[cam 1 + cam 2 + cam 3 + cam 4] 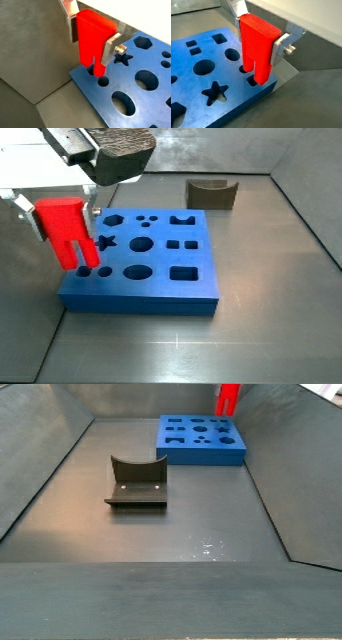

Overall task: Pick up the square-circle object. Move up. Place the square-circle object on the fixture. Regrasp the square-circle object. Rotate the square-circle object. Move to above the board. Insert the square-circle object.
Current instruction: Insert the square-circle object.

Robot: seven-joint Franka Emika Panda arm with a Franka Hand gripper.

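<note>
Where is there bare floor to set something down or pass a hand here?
Bare floor lies between the fixture and the near wall, and beside the board opposite the gripper. It is crowded at the board's corner, where the gripper holds the square-circle object over holes.

Dull grey metal floor (160, 544), sloping grey side walls (54, 444), faint glare on the floor
</note>
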